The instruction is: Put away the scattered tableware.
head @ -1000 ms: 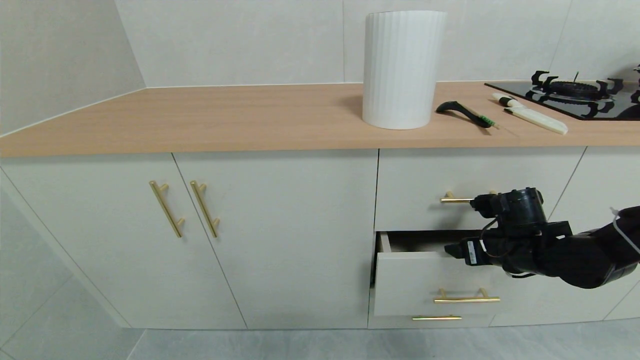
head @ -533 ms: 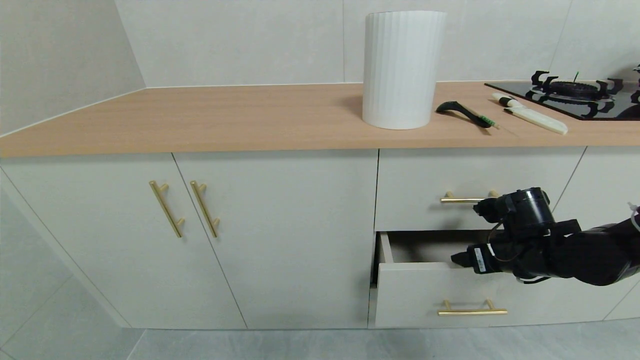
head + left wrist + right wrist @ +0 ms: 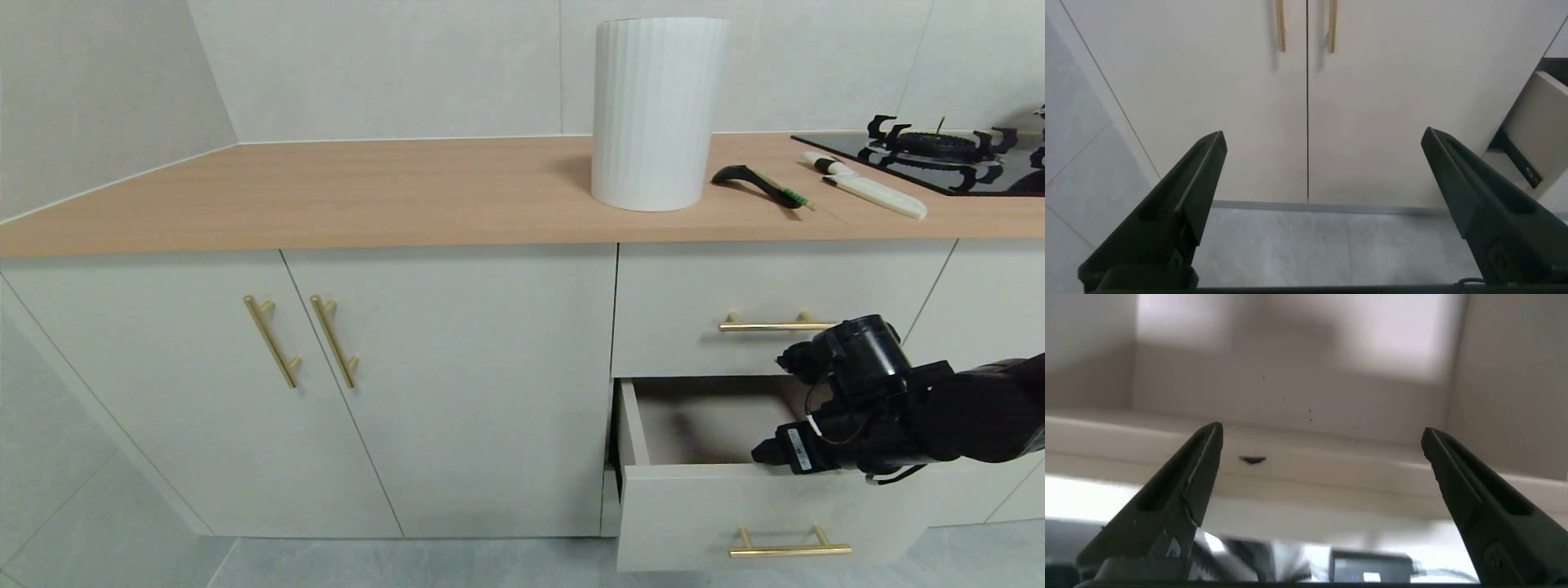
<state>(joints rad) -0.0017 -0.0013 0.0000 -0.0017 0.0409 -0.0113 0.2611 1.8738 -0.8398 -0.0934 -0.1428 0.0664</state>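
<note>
On the wooden counter (image 3: 367, 192) lie a black-handled utensil with a green tip (image 3: 759, 186) and a white knife (image 3: 869, 189). Below them the second drawer (image 3: 718, 498) stands partly pulled out, its inside (image 3: 706, 420) bare. My right gripper (image 3: 769, 452) sits at the top edge of the drawer's front panel, fingers spread wide. In the right wrist view, that gripper (image 3: 1321, 434) faces the drawer's rim (image 3: 1315, 469) and its pale inner walls. My left gripper (image 3: 1323, 139) hangs open low before the cabinet doors (image 3: 1306, 98), holding nothing.
A tall white ribbed cylinder (image 3: 657, 114) stands on the counter left of the utensils. A black gas hob (image 3: 939, 155) is at the far right. The top drawer (image 3: 775, 306) is closed, with a brass handle (image 3: 775, 326). Grey tiled floor (image 3: 408, 563) lies below.
The drawer has slid further out toward me, and my right gripper has moved back with its front edge. The utensils on the counter have not moved.
</note>
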